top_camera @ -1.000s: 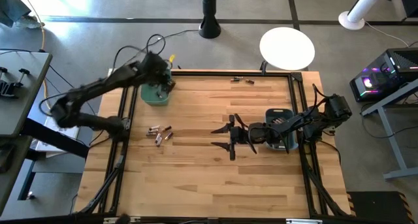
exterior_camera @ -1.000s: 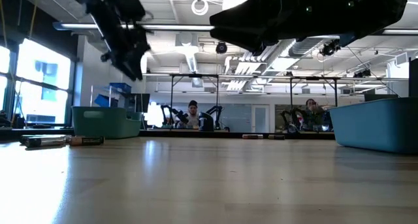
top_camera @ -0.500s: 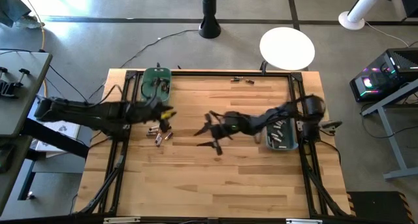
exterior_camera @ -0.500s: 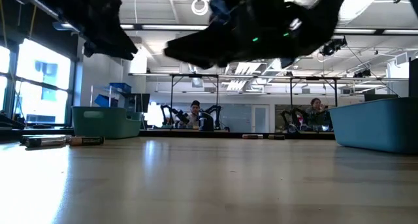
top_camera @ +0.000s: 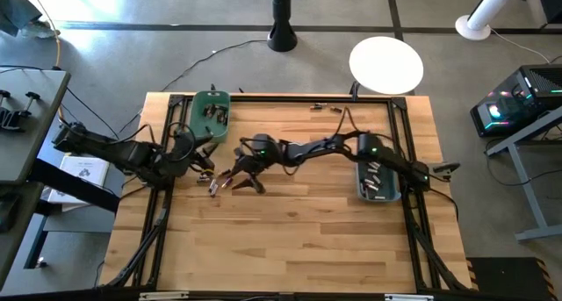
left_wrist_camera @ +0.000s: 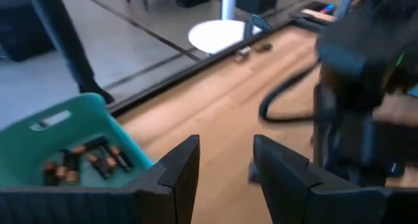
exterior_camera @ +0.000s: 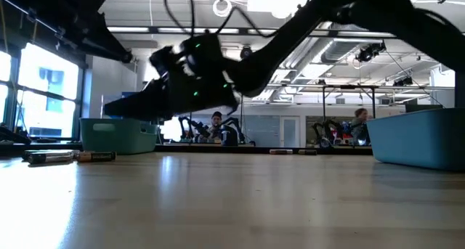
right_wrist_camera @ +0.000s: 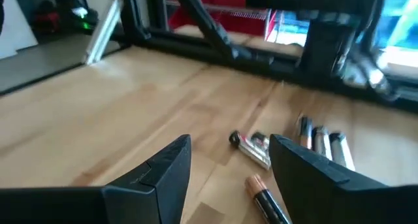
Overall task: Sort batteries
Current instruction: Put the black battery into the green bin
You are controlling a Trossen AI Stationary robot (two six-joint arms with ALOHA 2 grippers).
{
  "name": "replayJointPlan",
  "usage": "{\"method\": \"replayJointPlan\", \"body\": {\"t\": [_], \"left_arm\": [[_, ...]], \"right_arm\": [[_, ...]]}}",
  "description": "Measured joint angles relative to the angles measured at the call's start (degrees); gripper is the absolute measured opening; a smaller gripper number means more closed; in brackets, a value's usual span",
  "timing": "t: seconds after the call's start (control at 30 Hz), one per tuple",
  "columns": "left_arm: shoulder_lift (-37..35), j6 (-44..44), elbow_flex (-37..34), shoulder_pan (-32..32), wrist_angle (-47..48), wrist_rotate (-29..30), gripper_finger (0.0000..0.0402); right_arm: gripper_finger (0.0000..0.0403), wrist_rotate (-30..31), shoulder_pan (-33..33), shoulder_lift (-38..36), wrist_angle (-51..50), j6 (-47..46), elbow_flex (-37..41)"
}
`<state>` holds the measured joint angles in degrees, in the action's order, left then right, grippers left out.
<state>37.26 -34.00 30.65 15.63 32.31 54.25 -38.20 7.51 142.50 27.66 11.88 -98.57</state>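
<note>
1. One pale wooden table carries everything; two dark arms reach toward its left half.
2. Two rectangular plastic bins sit at opposite sides: the green bin at the far left corner and the blue-grey bin at the right edge. Both already hold cells; copper-and-dark ones lie in the green bin in the left wrist view.
3. The right gripper stretches across the table and hangs over the loose pile, fingers spread wide, holding nothing.
4. The left gripper sits just beside that pile, near the green bin, its fingers parted with nothing between them.
5. A small loose cluster of finger-sized cylindrical batteries lies on the wood between the two grippers; the right wrist view shows a silvery-pink cell, a copper-tipped dark one and a few more side by side.
6. A couple of stray cells rest near the far edge.
7. By my judgement the sorting is partly done: both bins are stocked, while the cluster and the strays remain.
</note>
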Motion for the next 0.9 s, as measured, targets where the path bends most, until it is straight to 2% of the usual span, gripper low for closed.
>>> {"method": "replayJointPlan", "body": {"t": [0.17, 0.27, 0.4, 0.63, 0.77, 0.9], "left_arm": [[-1.9, 0.0, 0.0, 0.7, 1.6, 2.4, 0.0135], [-1.9, -0.1, 0.0, 0.7, 1.3, 2.6, 0.0135], [-1.8, -1.2, 0.0, 0.7, 1.3, 2.6, 0.0135], [-1.4, -3.0, 0.0, 0.7, 1.0, 2.6, 0.0135], [0.0, -3.5, 0.0, 0.7, 0.8, 2.9, 0.0135], [1.7, -4.3, 0.0, 0.7, 0.9, 3.0, 0.0135]], "right_arm": [[0.0201, -1.4, 0.0, 7.5, -11.0, 1.6, -12.8], [0.0201, -1.5, 0.0, 9.8, -17.4, 4.1, -17.3], [0.0201, -1.3, 0.0, 10.6, -21.1, 6.3, -18.4], [0.0195, 4.2, 0.2, 10.5, -24.9, 8.0, -17.9], [0.0155, 6.1, 0.2, 10.4, -26.0, 8.5, -17.9], [0.0073, 11.1, 0.0, 9.9, -27.8, 4.8, -18.1]]}}
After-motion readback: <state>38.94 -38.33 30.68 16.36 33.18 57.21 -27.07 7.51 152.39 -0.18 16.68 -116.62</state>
